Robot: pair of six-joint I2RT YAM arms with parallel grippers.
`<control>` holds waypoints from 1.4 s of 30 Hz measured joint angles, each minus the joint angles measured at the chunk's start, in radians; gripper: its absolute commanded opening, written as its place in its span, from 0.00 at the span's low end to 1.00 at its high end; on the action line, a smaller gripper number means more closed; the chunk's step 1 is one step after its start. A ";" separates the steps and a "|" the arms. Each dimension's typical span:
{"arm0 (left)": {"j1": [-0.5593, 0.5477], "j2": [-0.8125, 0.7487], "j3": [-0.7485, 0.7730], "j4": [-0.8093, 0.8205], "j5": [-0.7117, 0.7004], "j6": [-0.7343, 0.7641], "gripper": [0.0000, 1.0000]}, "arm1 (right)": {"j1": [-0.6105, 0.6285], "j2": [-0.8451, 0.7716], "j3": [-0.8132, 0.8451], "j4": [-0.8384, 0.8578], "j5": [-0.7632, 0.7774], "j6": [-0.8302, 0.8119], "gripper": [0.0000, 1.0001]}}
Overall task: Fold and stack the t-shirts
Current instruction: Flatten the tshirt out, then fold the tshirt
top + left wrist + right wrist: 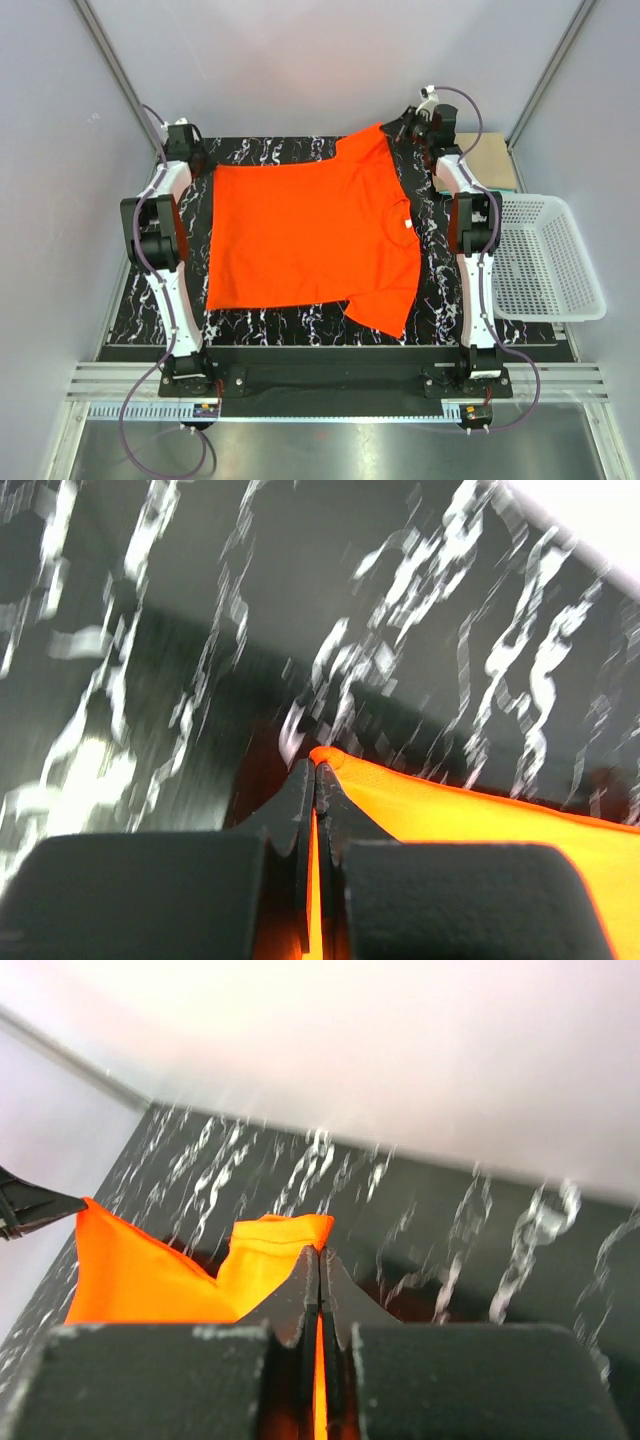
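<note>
A bright orange-red t-shirt (310,235) is spread out over the black marbled table (430,300), its far edge held up, neck and white label (408,225) toward the right. At the far left, my left gripper (200,160) is shut on the shirt's hem corner; in the left wrist view the cloth (480,825) runs out between the closed fingers (316,767). My right gripper (400,128) at the far right is shut on the far sleeve's edge, and orange cloth (270,1245) shows pinched at its fingertips (320,1252). Folded tan (492,155) and teal (508,185) t-shirts lie stacked behind the right arm.
A white mesh basket (545,262) stands on the table, at its right edge. Both arms stretch along the table's left and right sides. Grey walls close in at the back and sides.
</note>
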 measured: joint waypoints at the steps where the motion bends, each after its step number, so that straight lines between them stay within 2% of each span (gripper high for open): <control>1: 0.004 0.024 0.037 0.007 0.015 0.003 0.00 | 0.000 0.024 0.050 -0.002 0.006 -0.003 0.00; 5: 0.008 0.067 0.113 0.035 0.053 0.019 0.00 | 0.001 0.069 0.150 -0.013 0.016 -0.024 0.00; 12: 0.008 0.076 0.166 -0.005 0.066 0.050 0.00 | 0.002 0.063 0.100 -0.019 0.035 -0.053 0.00; 19: 0.016 0.080 0.190 -0.048 0.063 0.060 0.00 | 0.022 -0.103 -0.221 -0.073 0.126 -0.122 0.00; 26: 0.016 0.080 0.160 -0.058 0.058 0.080 0.00 | 0.061 -0.316 -0.435 -0.068 0.205 -0.177 0.00; 35: 0.016 0.056 -0.002 -0.081 0.026 0.091 0.00 | 0.087 -0.542 -0.673 -0.058 0.267 -0.230 0.00; 42: 0.016 -0.091 -0.121 -0.085 -0.021 0.090 0.00 | 0.121 -0.682 -0.873 -0.061 0.297 -0.245 0.00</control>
